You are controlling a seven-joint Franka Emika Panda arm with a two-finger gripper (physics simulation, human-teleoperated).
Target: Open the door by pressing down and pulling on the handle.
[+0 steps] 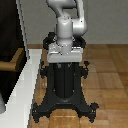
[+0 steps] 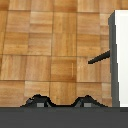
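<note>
The door [image 1: 9, 30] is a dark panel in a white frame [image 1: 27, 45] at the exterior view's left. Its tan handle [image 1: 11, 62] sticks out of the panel toward the robot. The arm [image 1: 67, 25] rises out of the top of the exterior view, but the gripper shows at the centre. In the wrist view my gripper [image 2: 60, 101] looks down at the wooden floor from high up, its two dark fingertips [image 2: 36, 101] apart with nothing between them. The white frame [image 2: 120, 55] stands off to one side, and a thin dark bar [image 2: 100, 57] juts from it. I cannot tell whether that bar is the handle.
The black robot pedestal [image 1: 65, 87] stands on the wooden floor [image 1: 107, 75] just beside the door frame. A white base strip [image 1: 20, 95] runs along the floor under the door.
</note>
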